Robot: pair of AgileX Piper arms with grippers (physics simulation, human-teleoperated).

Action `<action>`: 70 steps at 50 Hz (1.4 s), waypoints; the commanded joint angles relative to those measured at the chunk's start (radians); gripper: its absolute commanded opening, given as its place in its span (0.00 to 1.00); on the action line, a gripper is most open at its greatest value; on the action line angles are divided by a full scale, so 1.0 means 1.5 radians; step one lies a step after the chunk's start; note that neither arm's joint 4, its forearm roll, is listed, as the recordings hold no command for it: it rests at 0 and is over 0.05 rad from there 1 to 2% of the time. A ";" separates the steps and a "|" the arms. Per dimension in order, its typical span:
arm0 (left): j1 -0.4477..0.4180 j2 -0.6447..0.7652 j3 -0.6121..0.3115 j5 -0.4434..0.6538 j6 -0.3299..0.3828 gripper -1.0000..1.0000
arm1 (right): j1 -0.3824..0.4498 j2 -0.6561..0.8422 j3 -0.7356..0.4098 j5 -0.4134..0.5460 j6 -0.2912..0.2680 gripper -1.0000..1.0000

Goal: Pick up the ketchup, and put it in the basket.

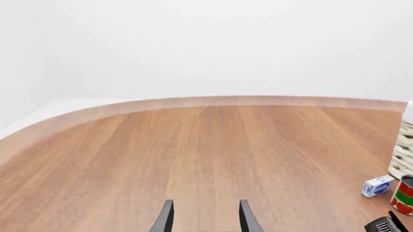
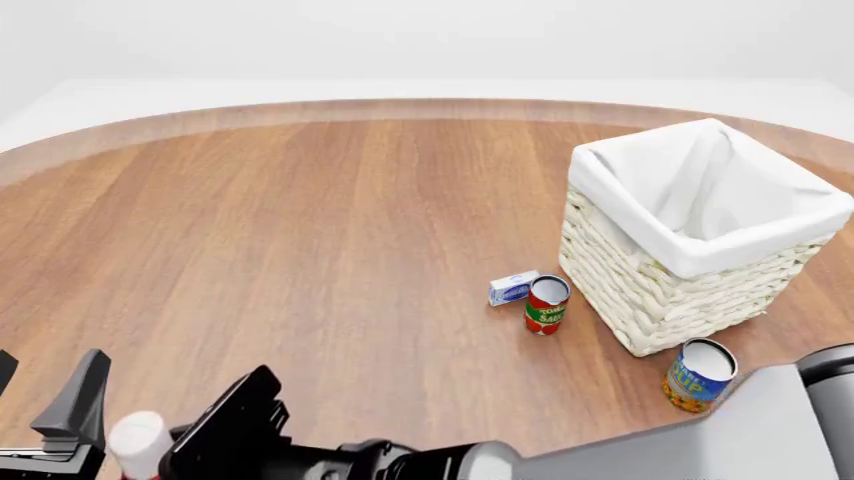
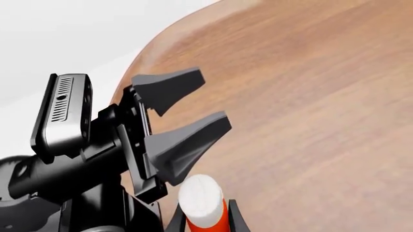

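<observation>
At the near left corner of the desk [image 2: 307, 250], the left pincer [image 1: 206, 217] has its fingers spread with nothing between them, only bare wood ahead in its wrist view. Just to its right, at the near edge, is the ketchup [image 2: 139, 440], upright, its white cap showing at the bottom of the front view. The right pincer [image 3: 203, 221] has reached across to it. In the right wrist view its two fingers lie against either side of the red bottle below the cap, so it looks to be pinching the ketchup.

I judge the step in hand to be the pickup: the grip seems made and the lift is not yet evident. The next move calls for a straight rise, then a long carry rightward along the near edge. It must go high enough to pass the cans and the basket's rim before release.

Counted, left to right:
- One ketchup.
- One small white-and-blue box [image 2: 513, 288].
- One red-and-green can [image 2: 546, 305], touching or just beside the box.
- One basket [image 2: 667, 290], towards the right edge.
- One blue-and-yellow can [image 2: 697, 375], near the basket's near corner.

That makes two cans and two pincers.
</observation>
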 commanded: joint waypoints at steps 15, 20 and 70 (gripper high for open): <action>0.000 0.000 0.001 0.000 0.000 1.00 | -0.018 -0.025 0.011 -0.011 0.015 0.00; 0.000 0.000 0.001 0.000 0.000 1.00 | -0.023 -0.030 0.013 -0.013 0.016 0.00; 0.000 0.000 0.001 0.000 0.000 1.00 | -0.082 -0.076 0.024 -0.001 0.009 0.00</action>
